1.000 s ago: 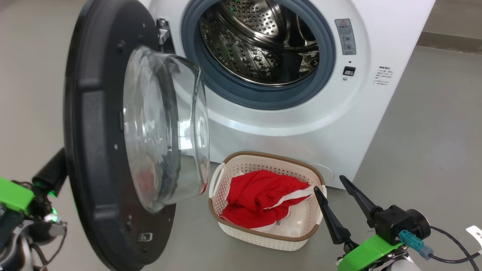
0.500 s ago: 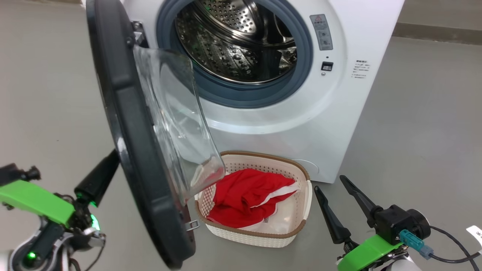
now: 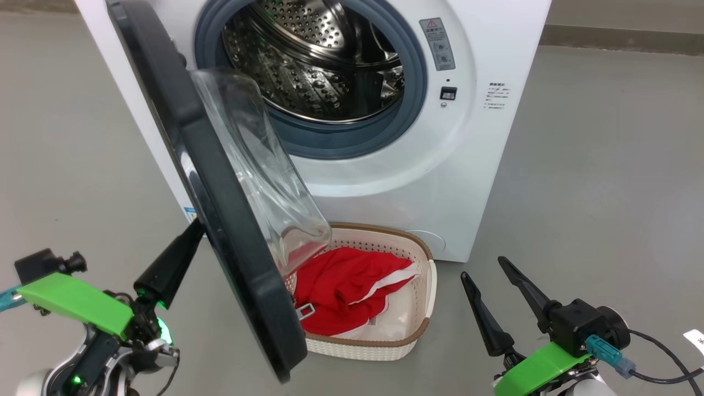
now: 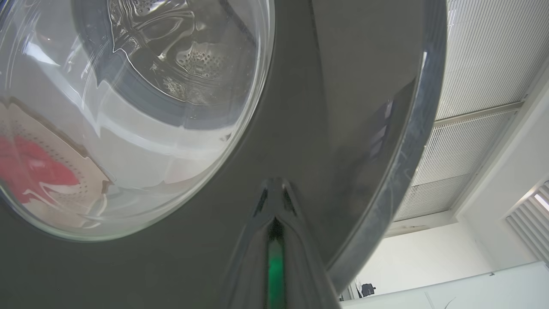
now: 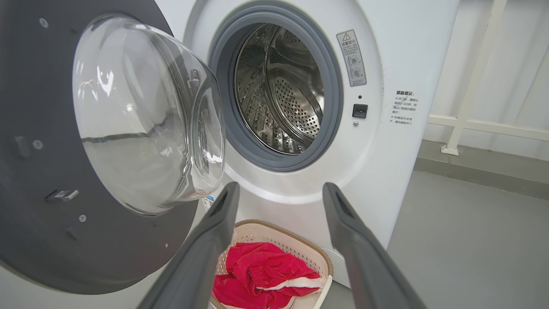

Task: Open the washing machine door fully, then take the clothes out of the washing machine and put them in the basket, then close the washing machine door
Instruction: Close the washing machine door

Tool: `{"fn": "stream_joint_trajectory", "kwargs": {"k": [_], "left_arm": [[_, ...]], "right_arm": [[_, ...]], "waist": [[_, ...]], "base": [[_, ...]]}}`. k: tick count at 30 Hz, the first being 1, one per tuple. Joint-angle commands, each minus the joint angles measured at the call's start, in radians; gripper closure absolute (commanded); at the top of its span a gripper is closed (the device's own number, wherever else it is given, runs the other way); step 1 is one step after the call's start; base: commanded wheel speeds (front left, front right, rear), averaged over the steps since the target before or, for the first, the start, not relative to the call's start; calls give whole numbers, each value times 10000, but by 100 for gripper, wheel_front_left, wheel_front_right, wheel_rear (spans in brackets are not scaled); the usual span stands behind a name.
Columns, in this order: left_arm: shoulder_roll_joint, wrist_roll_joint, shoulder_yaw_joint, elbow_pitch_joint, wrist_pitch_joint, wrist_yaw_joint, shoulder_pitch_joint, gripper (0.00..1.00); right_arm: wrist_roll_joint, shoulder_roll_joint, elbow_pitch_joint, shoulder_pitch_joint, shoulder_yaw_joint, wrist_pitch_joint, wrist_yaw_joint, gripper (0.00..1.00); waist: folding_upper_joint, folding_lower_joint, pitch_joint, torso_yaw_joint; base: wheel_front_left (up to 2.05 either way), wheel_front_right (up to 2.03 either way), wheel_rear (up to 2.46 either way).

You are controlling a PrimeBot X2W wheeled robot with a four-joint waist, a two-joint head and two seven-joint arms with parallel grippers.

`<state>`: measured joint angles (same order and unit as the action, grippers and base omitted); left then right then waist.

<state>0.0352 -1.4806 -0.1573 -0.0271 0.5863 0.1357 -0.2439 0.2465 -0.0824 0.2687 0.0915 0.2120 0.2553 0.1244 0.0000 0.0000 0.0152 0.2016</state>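
I have the washing machine [image 3: 484, 181] standing white on the grey floor [image 3: 605, 192], its mouth uncovered and the perforated steel drum [image 3: 308, 71] in plain sight. The washing machine door [image 3: 220, 220] hangs part-way swung out on my left, nearly edge-on to my head camera, its glass bowl jutting over the left end of the basket [image 3: 423, 308]. The basket sits on the floor just in front of the machine, and the clothes [image 3: 346, 286] lie bunched inside it, red with a white stripe. My left claw [image 3: 192, 234] is pressed together, tips against the door's black outer face. My right claw [image 3: 483, 268] is spread wide, pinching nothing, low to the right of the basket
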Motion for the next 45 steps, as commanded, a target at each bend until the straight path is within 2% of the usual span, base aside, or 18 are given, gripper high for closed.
{"fn": "stream_joint_trajectory", "kwargs": {"k": [1, 9, 10, 12, 13, 14, 21, 24, 29, 33, 38, 45], "left_arm": [[151, -151, -140, -390, -55, -108, -27, 100], [244, 80, -288, -386, -455, -135, 102, 100], [291, 203, -307, -398, -552, -191, 113, 92], [425, 631, -276, -504, -819, -344, 192, 60], [511, 916, -272, -565, -1021, -475, 239, 26], [612, 1254, -270, -609, -1263, -609, 288, 0], [1666, 4470, 339, -666, -3138, -1969, 572, 0], [2136, 6409, 748, -657, -4404, -2242, 720, 0], [2590, 9071, 1223, -469, -6464, -2227, 1052, 0], [2774, 10400, 1534, -110, -7734, -2142, 1293, 0], [2668, 11186, 1586, 228, -8337, -1905, 1591, 0], [2347, 11704, 1509, 540, -8471, -1813, 2016, 0]], "right_arm": [[48, -28, -206, 292, 230, 65, 63, 0], [61, -7, -190, 274, 256, 65, 63, 0], [69, -2, -190, 280, 258, 65, 63, 0], [88, 4, -193, 282, 254, 65, 63, 0], [95, 4, -195, 279, 250, 65, 63, 0], [103, 5, -194, 276, 240, 65, 63, 0], [128, 16, -207, 287, 172, 65, 63, 0], [141, 28, -217, 307, 161, 65, 63, 0], [163, 76, -229, 315, 222, 65, 63, 0], [169, 94, -255, 312, 223, 65, 63, 0], [174, 102, -279, 323, 199, 65, 63, 0], [177, 117, -312, 310, 176, 65, 63, 0]], "waist": [[0, 0, -39, -85], [0, 0, -37, -186], [0, 0, -20, -197], [0, 0, 6, -213], [0, 0, 16, -218], [0, 0, 26, -223], [0, 0, 90, -219], [0, 0, 112, -209], [0, 0, 142, -235], [0, 0, 185, -256], [0, 0, 232, -304], [0, 0, 303, -317]], "base": [[0, 0, 0], [0, 0, 0], [0, 0, 0], [0, 0, 0], [0, 0, 0], [0, 0, 0], [0, 0, 0], [0, 0, 0], [0, 0, 0], [0, 0, 0], [0, 0, 0], [0, 0, 0]]}}
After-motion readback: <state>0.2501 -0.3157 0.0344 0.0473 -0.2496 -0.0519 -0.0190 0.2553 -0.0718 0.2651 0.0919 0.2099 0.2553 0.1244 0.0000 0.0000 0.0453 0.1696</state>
